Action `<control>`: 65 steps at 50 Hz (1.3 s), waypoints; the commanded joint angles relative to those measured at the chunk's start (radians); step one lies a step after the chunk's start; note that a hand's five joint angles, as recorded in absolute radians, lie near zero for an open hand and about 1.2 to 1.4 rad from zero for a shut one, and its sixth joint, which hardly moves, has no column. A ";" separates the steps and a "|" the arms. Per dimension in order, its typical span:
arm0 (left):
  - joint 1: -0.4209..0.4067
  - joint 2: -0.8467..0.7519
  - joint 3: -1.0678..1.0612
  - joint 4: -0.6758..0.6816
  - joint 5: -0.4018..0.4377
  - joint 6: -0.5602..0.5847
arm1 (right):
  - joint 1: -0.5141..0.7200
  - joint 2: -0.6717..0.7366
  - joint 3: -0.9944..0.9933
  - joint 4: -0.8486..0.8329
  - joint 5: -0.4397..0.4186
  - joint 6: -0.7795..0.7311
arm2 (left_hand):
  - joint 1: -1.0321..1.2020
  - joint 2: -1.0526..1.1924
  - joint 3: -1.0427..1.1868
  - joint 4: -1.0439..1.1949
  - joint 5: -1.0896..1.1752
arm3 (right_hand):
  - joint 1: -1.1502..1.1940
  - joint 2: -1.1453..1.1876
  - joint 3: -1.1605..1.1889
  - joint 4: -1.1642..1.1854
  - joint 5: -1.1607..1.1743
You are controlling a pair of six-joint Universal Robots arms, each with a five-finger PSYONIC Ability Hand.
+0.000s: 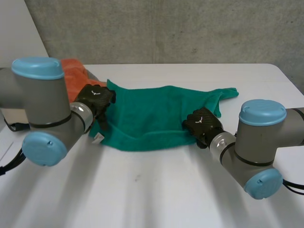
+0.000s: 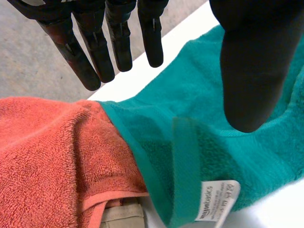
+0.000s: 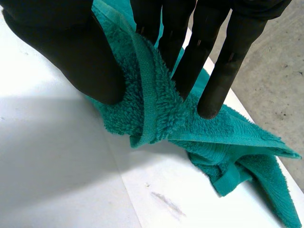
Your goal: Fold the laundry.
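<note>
A teal green towel [image 1: 147,114] lies folded across the middle of the white table [image 1: 152,190]. My left hand [image 1: 97,99] hovers over its left edge, by the corner with the white label [image 2: 216,199]. That hand [image 2: 118,38] is open, fingers straight and thumb apart from the towel [image 2: 204,142]. My right hand [image 1: 203,122] is at the towel's front right corner. In the right wrist view the hand [image 3: 71,52] is shut on the towel [image 3: 156,109], a lifted fold of the edge pinched between thumb and fingers.
An orange towel [image 1: 76,76] lies bunched at the table's left, touching the green towel's left edge [image 2: 47,156]. A bit of beige cloth [image 2: 121,216] peeks from under it. The green towel's far right corner [image 1: 228,92] trails toward the back right.
</note>
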 commanded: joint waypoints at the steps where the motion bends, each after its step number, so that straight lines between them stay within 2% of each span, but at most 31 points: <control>1: 0.002 -0.154 0.152 -0.156 -0.026 0.053 | -0.002 -0.004 0.005 0.000 -0.002 0.000 | 0.011 0.018 0.015 0.026 0.026 | 0.279 0.220 0.208 0.199 0.242; 8: 0.014 -0.202 0.185 -0.166 -0.068 0.085 | -0.013 -0.010 0.005 0.001 -0.004 0.000 | 0.037 0.044 0.042 0.052 0.052 | 0.279 0.220 0.208 0.199 0.242; 10: 0.012 -0.209 0.183 -0.169 -0.062 0.102 | -0.016 -0.010 0.002 0.001 -0.001 0.004 | 0.136 0.144 0.141 0.151 0.151 | 0.279 0.220 0.208 0.199 0.242; 12: 0.008 -0.209 0.179 -0.179 -0.063 0.109 | -0.022 -0.010 -0.001 0.003 0.003 0.007 | 0.382 0.389 0.387 0.397 0.397 | 0.279 0.220 0.208 0.199 0.242; 13: 0.002 -0.203 0.171 -0.186 -0.065 0.111 | -0.025 -0.010 -0.006 0.006 0.003 0.017 | 0.764 0.772 0.769 0.779 0.779 | 0.279 0.220 0.208 0.199 0.242; 14: 0.000 -0.200 0.166 -0.188 -0.065 0.111 | -0.026 -0.010 -0.009 0.007 0.003 0.023 | 0.960 0.967 0.964 0.975 0.975 | 0.279 0.220 0.208 0.199 0.242; 15: -0.002 -0.192 0.160 -0.186 -0.066 0.109 | -0.028 -0.010 -0.013 0.010 0.003 0.032 | 0.962 0.969 0.966 0.977 0.977 | 0.218 0.158 0.147 0.137 0.181; 16: -0.005 -0.186 0.157 -0.183 -0.068 0.109 | -0.029 -0.010 -0.018 0.015 0.004 0.043 | 0.962 0.969 0.966 0.977 0.977 | -0.012 -0.072 -0.083 -0.093 -0.049; 17: -0.006 -0.168 0.148 -0.174 -0.069 0.103 | -0.036 -0.010 -0.029 0.030 0.004 0.078 | 0.962 0.969 0.966 0.977 0.977 | -0.593 -0.652 -0.664 -0.674 -0.630; 18: -0.006 -0.154 0.140 -0.170 -0.073 0.100 | -0.040 -0.010 -0.036 0.041 0.004 0.104 | 0.962 0.969 0.966 0.977 0.977 | -0.828 -0.888 -0.899 -0.909 -0.866; 19: -0.006 -0.143 0.134 -0.162 -0.073 0.097 | -0.048 -0.010 -0.045 0.055 0.004 0.131 | 0.962 0.969 0.966 0.977 0.977 | -0.930 -0.989 -1.001 -1.010 -0.967; 24: 0.000 -0.061 0.094 -0.120 -0.082 0.066 | -0.130 -0.033 -0.128 0.197 -0.004 0.355 | 0.962 0.969 0.966 0.977 0.977 | -0.931 -0.990 -1.002 -1.011 -0.968; 28: 0.015 -0.015 0.071 -0.110 -0.080 0.054 | -0.213 -0.050 -0.182 0.312 -0.043 0.481 | 0.962 0.969 0.966 0.977 0.977 | -0.846 -0.905 -0.917 -0.927 -0.883; 31: 0.026 0.025 0.053 -0.110 -0.070 0.043 | -0.272 -0.050 -0.210 0.368 -0.079 0.511 | 0.962 0.969 0.966 0.977 0.977 | -0.734 -0.794 -0.805 -0.815 -0.772; 34: 0.037 0.062 0.041 -0.110 -0.053 0.030 | -0.307 -0.050 -0.222 0.380 -0.106 0.483 | 0.962 0.969 0.966 0.977 0.977 | -0.705 -0.764 -0.776 -0.785 -0.742; 38: 0.046 0.124 0.022 -0.111 -0.013 0.005 | -0.333 -0.028 -0.237 0.354 -0.168 0.344 | 0.962 0.969 0.966 0.977 0.977 | -0.678 -0.738 -0.749 -0.759 -0.715; 39: 0.046 0.145 0.016 -0.111 0.002 -0.003 | -0.333 -0.005 -0.245 0.343 -0.194 0.264 | 0.962 0.969 0.966 0.977 0.977 | -0.664 -0.723 -0.735 -0.744 -0.701; 42: 0.043 0.167 0.011 -0.111 0.013 -0.009 | -0.326 0.038 -0.272 0.336 -0.212 0.164 | 0.962 0.969 0.966 0.977 0.977 | -0.593 -0.653 -0.664 -0.674 -0.630; 44: 0.040 0.180 0.011 -0.111 0.018 -0.012 | -0.307 0.082 -0.305 0.340 -0.209 0.107 | 0.962 0.969 0.966 0.977 0.977 | -0.467 -0.527 -0.538 -0.548 -0.504; 47: 0.031 0.193 0.018 -0.113 0.016 -0.018 | -0.287 0.121 -0.329 0.346 -0.185 0.124 | 0.962 0.969 0.966 0.977 0.977 | -0.306 -0.365 -0.377 -0.387 -0.343; 52: 0.021 0.200 0.028 -0.119 0.016 -0.027 | -0.257 0.151 -0.346 0.346 -0.171 0.193 | 0.962 0.969 0.966 0.977 0.977 | -0.294 -0.353 -0.365 -0.374 -0.331; 54: 0.018 0.200 0.030 -0.122 0.016 -0.030 | -0.244 0.164 -0.348 0.343 -0.169 0.207 | 0.962 0.969 0.966 0.977 0.977 | -0.349 -0.408 -0.420 -0.430 -0.386; 55: 0.017 0.202 0.031 -0.126 0.016 -0.033 | -0.232 0.173 -0.355 0.336 -0.165 0.218 | 0.962 0.969 0.966 0.977 0.977 | -0.489 -0.548 -0.560 -0.570 -0.526; 57: 0.017 0.203 0.031 -0.130 0.016 -0.035 | -0.221 0.184 -0.368 0.313 -0.162 0.227 | 0.962 0.969 0.966 0.977 0.977 | -0.578 -0.638 -0.649 -0.659 -0.615; 65: 0.037 0.214 0.033 -0.134 0.018 -0.035 | -0.201 0.174 -0.377 0.224 -0.067 0.199 | 0.962 0.969 0.966 0.977 0.977 | -0.264 -0.324 -0.335 -0.345 -0.302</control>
